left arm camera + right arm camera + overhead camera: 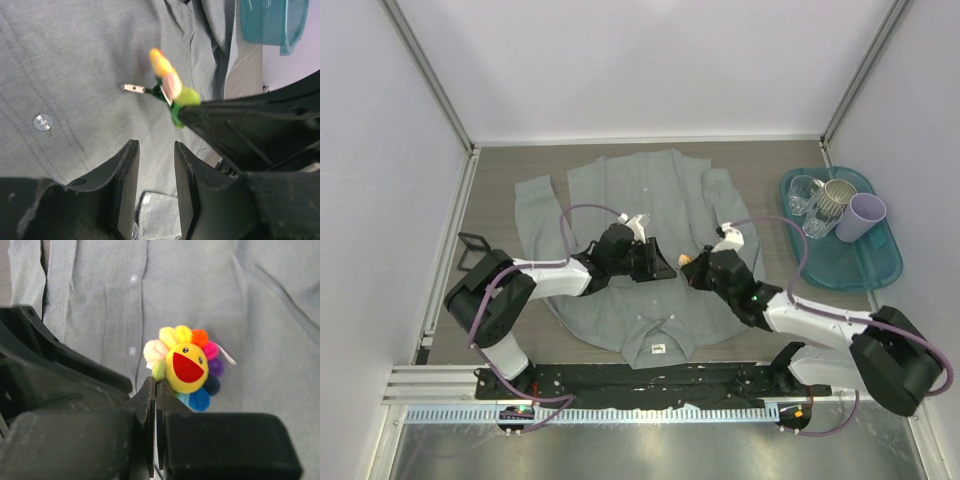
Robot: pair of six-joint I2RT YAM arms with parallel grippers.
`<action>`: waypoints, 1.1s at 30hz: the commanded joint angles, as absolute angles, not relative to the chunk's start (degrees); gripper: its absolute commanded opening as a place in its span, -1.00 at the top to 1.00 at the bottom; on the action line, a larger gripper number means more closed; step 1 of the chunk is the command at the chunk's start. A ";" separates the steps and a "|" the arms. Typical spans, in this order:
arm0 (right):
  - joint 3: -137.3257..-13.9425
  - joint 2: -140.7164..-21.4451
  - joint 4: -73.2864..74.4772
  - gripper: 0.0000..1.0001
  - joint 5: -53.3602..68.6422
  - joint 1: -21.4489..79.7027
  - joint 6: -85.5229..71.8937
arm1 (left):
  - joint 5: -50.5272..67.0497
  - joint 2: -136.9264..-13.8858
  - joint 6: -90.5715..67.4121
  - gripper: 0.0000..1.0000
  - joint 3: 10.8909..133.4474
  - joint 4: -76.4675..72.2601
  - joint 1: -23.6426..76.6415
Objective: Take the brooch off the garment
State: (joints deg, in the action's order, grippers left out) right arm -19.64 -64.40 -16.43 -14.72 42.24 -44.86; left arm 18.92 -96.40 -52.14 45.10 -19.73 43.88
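From above, finds the garment (620, 200) spread flat on the bench (770, 160), both grippers close together over its middle. Makes out the brooch (686, 259) only as a small orange speck at the tip of the right gripper (694, 268), just beside the left gripper (665, 266); cannot read either set of fingers here. From the left wrist, shows the left fingers (127, 185) narrowly parted with nothing between them, above the garment near a white button (43, 121). Shows the brooch (167, 82) edge-on, tilted up off the fabric, one green petal pinched at the tip of the right gripper, a metal pin bar (134, 88) jutting from its back; cannot tell whether that bar runs through the fabric or hangs free. From the right wrist, shows the right fingers (149, 400) pressed almost together on the plush rim at the lower left of the brooch (187, 367), face toward the lens. Judged light, soft and squashy at the petals, stiff only at the pin; best taken by the rim as now, with the thin, limp fabric held down close by to stop tenting. Leaves the clasp hidden behind the brooch.
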 commanded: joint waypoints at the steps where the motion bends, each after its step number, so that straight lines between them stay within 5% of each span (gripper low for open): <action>1: -32.50 -72.75 -6.02 0.92 -13.54 42.01 -33.50 | 16.79 -92.30 -52.73 0.19 41.67 -25.31 44.12; 3: -39.53 -77.50 -1.60 0.81 -11.78 41.66 -30.94 | 15.82 -91.06 -52.82 0.12 40.00 -26.01 44.12; 8: -50.69 -86.57 10.18 0.19 -7.91 40.78 -30.41 | 15.91 -87.63 -51.16 -0.14 38.67 -23.47 44.12; 18: -43.08 -71.38 16.96 -0.30 -8.88 37.80 -40.16 | 23.11 -93.32 -48.60 0.05 46.31 -18.28 44.12; 23: -38.86 -70.58 13.37 -0.22 1.73 30.16 -39.12 | 25.66 -99.83 -50.45 0.27 51.41 -19.86 44.03; 27: -37.09 -72.06 8.63 0.10 7.98 26.82 -38.94 | 25.75 -105.20 -50.89 0.43 54.31 -20.22 43.95; 33: -34.90 -75.23 4.67 0.13 12.20 26.46 -37.44 | 22.95 -108.54 -50.10 0.52 54.93 -19.07 41.75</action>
